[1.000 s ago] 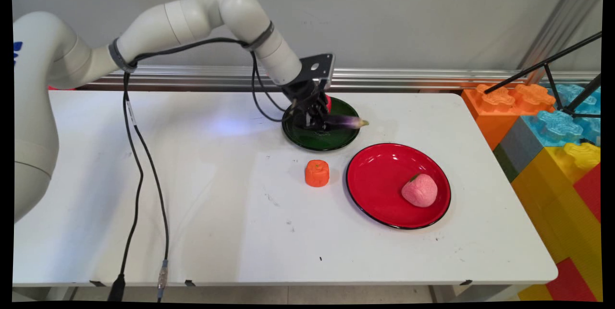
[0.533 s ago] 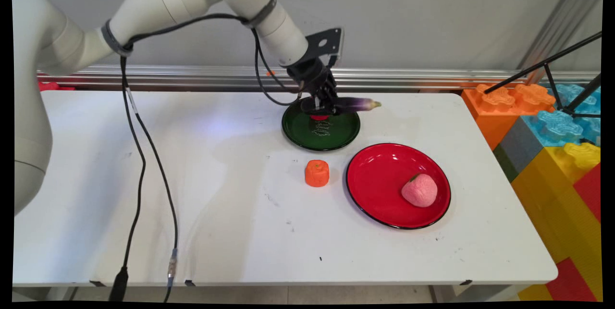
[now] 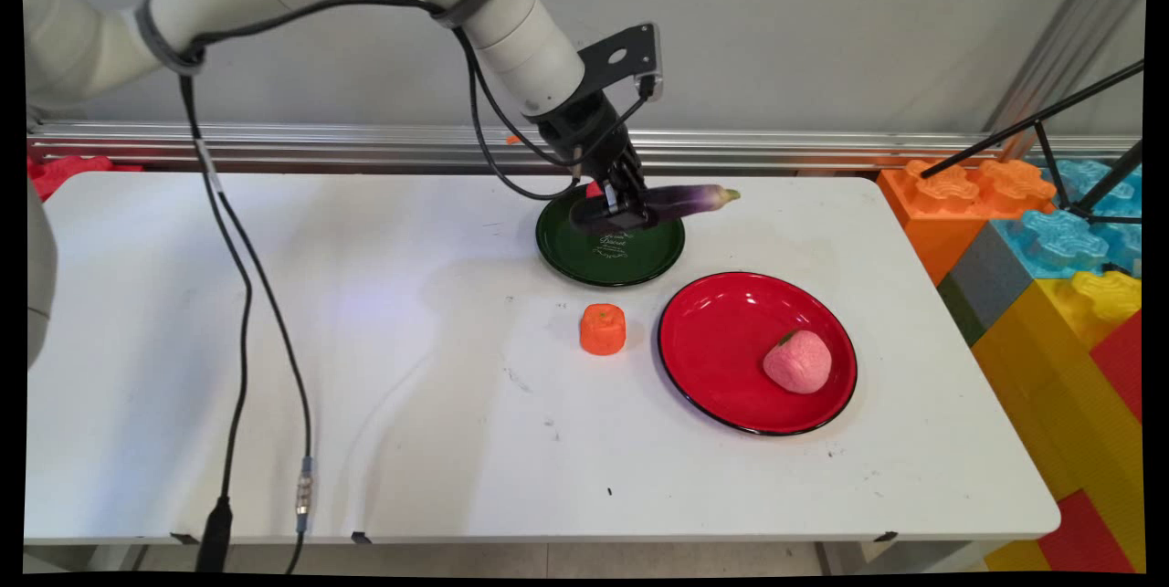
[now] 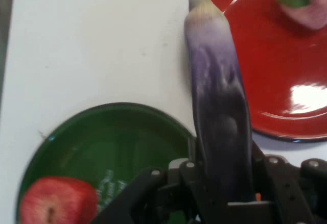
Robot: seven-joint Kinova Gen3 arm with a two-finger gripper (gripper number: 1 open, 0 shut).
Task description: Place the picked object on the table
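Note:
My gripper (image 3: 628, 206) is shut on a purple eggplant (image 3: 687, 199) and holds it in the air above the green plate (image 3: 566, 258). The eggplant lies level, its pale stem end pointing right past the plate's rim. In the hand view the eggplant (image 4: 217, 106) runs up from between the fingers toward the red plate (image 4: 278, 81). A red fruit piece (image 4: 59, 203) lies on the green plate (image 4: 127, 137); in the main view the gripper hides most of it. An orange carrot chunk (image 3: 603, 330) stands on the table in front of the green plate.
The red plate (image 3: 721, 340) at the right front holds a pink peach (image 3: 797, 361). Big coloured building blocks (image 3: 1050, 240) are stacked past the table's right edge, with black tripod legs (image 3: 1050, 126) over them. Black cables (image 3: 237, 295) hang from the arm down over the left of the table.
The gripper has lifted the eggplant off the green plate, rising and drifting a little right. The red fruit piece stayed on the plate.

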